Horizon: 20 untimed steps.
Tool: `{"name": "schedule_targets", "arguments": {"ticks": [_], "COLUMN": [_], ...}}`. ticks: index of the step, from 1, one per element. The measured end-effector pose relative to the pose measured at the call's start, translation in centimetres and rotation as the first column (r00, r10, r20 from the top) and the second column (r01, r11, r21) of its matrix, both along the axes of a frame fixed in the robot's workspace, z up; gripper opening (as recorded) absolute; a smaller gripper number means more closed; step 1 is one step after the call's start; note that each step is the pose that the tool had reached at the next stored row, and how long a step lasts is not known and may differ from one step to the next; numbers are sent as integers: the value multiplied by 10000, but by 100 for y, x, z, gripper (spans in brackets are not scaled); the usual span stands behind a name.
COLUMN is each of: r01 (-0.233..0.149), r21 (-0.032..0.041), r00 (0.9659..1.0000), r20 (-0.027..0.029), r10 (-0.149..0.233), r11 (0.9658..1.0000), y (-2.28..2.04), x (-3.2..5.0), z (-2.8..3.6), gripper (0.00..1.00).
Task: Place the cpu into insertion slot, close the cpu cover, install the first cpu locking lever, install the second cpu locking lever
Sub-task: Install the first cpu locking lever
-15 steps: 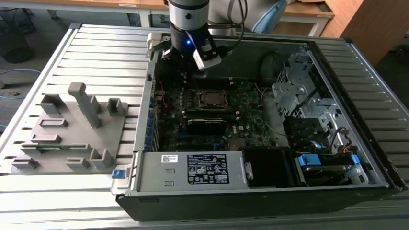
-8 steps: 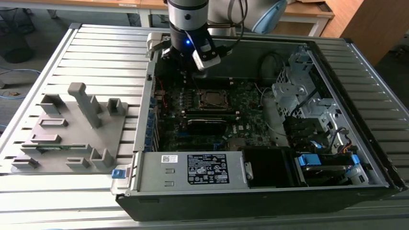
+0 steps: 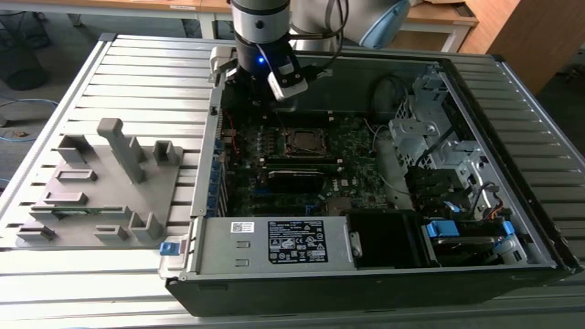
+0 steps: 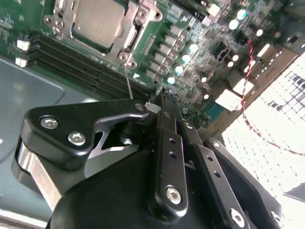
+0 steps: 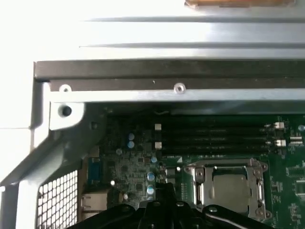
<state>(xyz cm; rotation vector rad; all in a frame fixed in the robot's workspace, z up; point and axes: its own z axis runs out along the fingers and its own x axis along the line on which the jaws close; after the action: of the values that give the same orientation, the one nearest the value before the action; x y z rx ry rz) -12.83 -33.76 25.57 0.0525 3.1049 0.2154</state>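
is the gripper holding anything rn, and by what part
Nothing, as far as shows: the gripper is shut with nothing between its tips; the cpu lies apart from it.

The motherboard (image 3: 274,171) is deep green, speckled with pale silvery capacitor tops. The cpu (image 4: 97,21) is dull grey-brown and its cpu cover (image 5: 200,186) silvery. The gripper (image 4: 164,95) is black. A twisted wire (image 4: 248,90) runs red and white. At nine o'clock of the case in the exterior view stands a plain grey fixture (image 3: 92,185) on a ribbed silver-grey table (image 3: 137,75).
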Motion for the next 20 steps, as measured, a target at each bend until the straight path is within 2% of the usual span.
{"name": "schedule_targets", "arguments": {"ticks": [2,3,5,7,16,20], "r01": [1,1,2,1,1,0], "r21": [340,445,548,591,647,650], "r00": [10000,10000,10000,10000,10000,10000], "r20": [-1,-2,-1,0,1,-1], "r10": [-1,-1,-2,-1,-1,0], "r11": [9994,9990,9985,9982,9979,9979], "y": [-1,-2,-2,-2,1,10], "x": [-8,-10,-14,-18,-11,9], "z": [1,1,0,-7,-20,-21], "gripper": [11,11,11,11,11,11]}}
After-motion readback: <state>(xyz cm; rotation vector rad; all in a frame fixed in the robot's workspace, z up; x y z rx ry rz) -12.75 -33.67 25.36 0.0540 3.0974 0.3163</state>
